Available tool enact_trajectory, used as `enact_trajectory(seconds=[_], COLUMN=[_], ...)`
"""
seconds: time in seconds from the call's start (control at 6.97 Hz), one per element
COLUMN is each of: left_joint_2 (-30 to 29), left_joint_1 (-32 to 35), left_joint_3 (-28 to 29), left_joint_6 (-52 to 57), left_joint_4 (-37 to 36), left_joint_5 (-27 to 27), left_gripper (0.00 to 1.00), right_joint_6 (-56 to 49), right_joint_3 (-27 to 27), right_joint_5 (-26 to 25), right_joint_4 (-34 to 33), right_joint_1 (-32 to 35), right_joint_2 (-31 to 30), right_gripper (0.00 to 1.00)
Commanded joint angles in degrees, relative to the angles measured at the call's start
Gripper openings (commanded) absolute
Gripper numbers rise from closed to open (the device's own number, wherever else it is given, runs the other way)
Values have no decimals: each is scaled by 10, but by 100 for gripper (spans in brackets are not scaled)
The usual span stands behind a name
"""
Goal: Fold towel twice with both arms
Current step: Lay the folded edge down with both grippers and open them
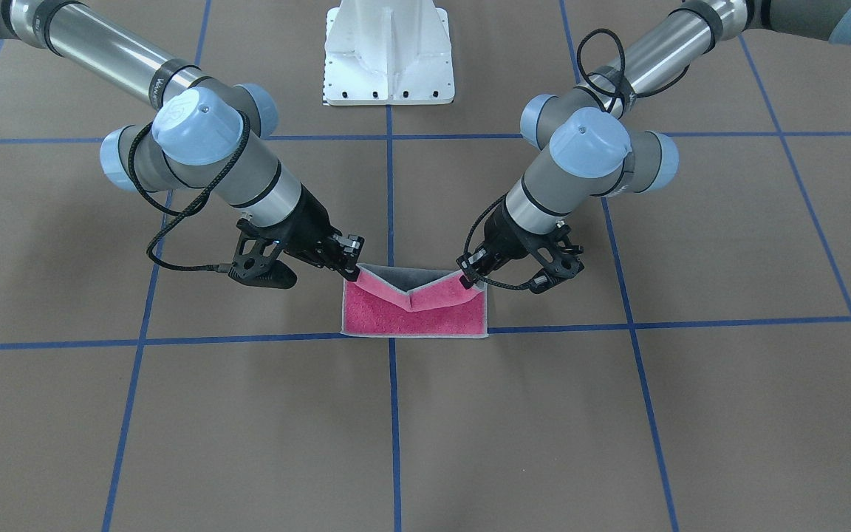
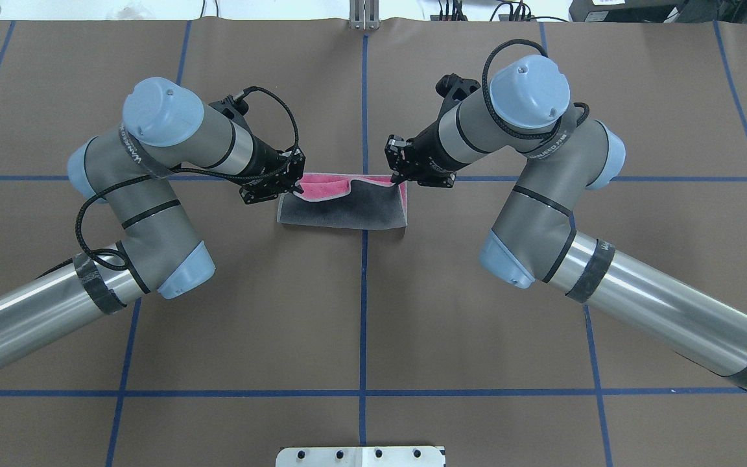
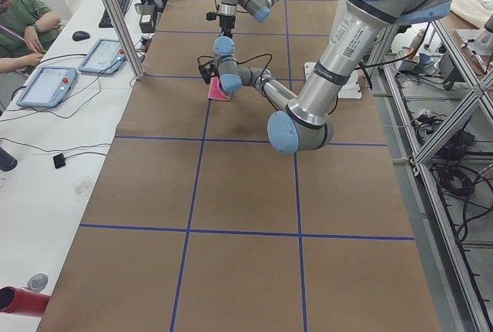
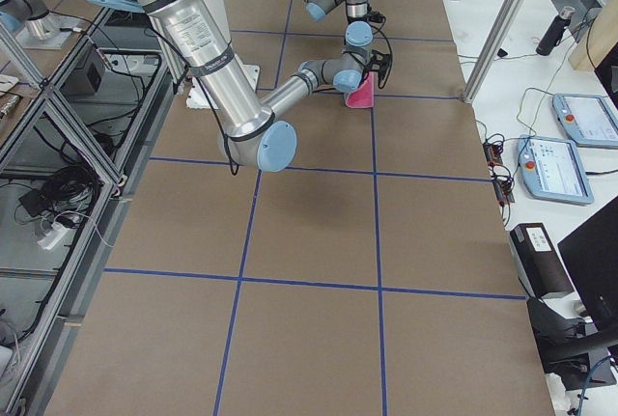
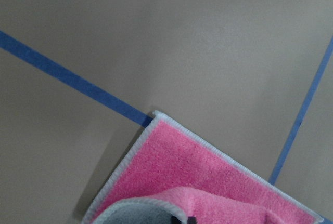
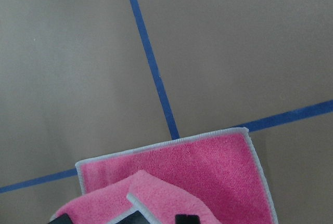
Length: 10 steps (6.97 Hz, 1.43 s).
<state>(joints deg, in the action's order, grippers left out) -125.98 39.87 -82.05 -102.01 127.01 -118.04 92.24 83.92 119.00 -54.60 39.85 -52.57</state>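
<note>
Sagging mid-edge, the half-folded pink-and-grey towel (image 1: 414, 318) has corners pinched by left tool (image 1: 468, 278) and right tool (image 1: 352, 272).

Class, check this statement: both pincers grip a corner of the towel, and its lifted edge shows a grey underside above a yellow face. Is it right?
One error: the face is pink, not yellow, as the exterior front-facing view shows. The left pincer and right pincer do each grip a corner of the towel, whose lifted edge shows grey.
</note>
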Motion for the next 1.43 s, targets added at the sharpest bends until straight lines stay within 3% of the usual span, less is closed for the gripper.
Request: enact_trajectory(seconds=[0.0,1.29], left_joint_2=[20,15], left_joint_1=[-1,0], left_joint_3=[-36,15], left_joint_6=[-1,3], left_joint_4=[-4,0], left_joint_5=[-23,-4], left_gripper=[0,0], right_joint_6=[3,-2], right_joint_3=[5,-60], right_joint_5=[4,-18], right_joint_4=[0,1], right_joint_1=[-6,-7], right_joint_2=[-9,14], right_gripper=[0,0])
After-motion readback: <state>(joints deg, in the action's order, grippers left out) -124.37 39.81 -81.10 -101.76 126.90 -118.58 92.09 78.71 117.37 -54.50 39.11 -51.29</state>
